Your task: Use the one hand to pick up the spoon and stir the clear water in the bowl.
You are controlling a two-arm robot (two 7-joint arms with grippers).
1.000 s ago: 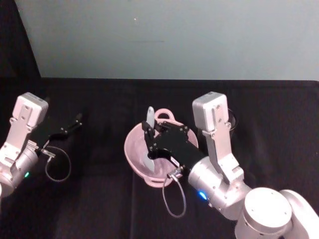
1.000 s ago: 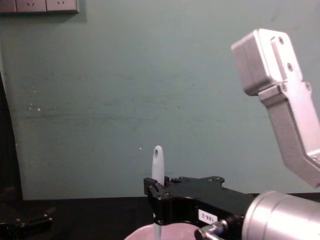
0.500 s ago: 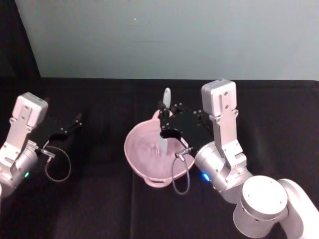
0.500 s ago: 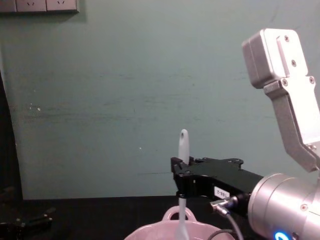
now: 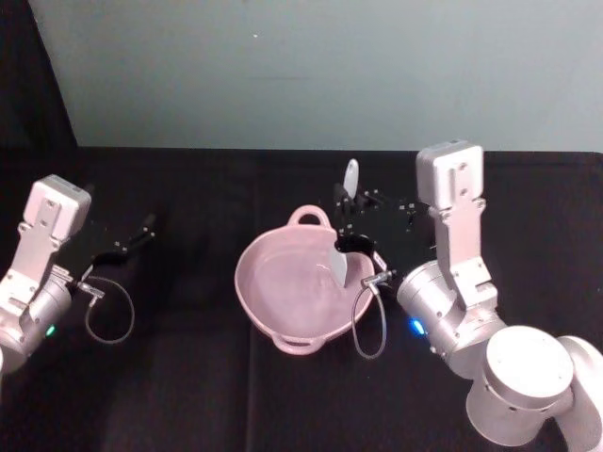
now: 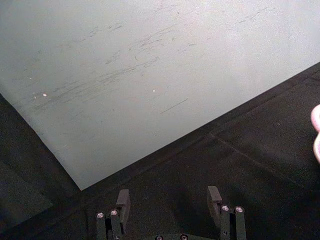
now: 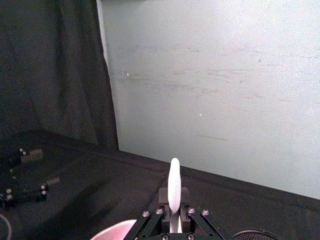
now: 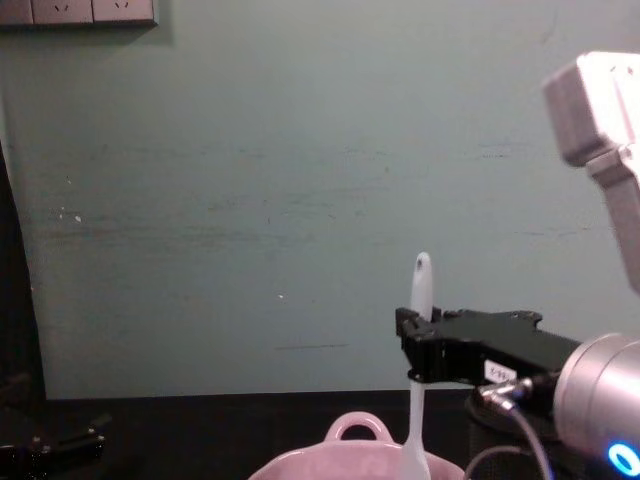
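Spoon (image 8: 421, 285) upright in right gripper (image 8: 414, 346)

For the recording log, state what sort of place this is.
Probably a robotics lab bench, not a kitchen: black-draped table, bare teal wall with sockets, right gripper holding a spoon in a pink bowl, left gripper parked aside.
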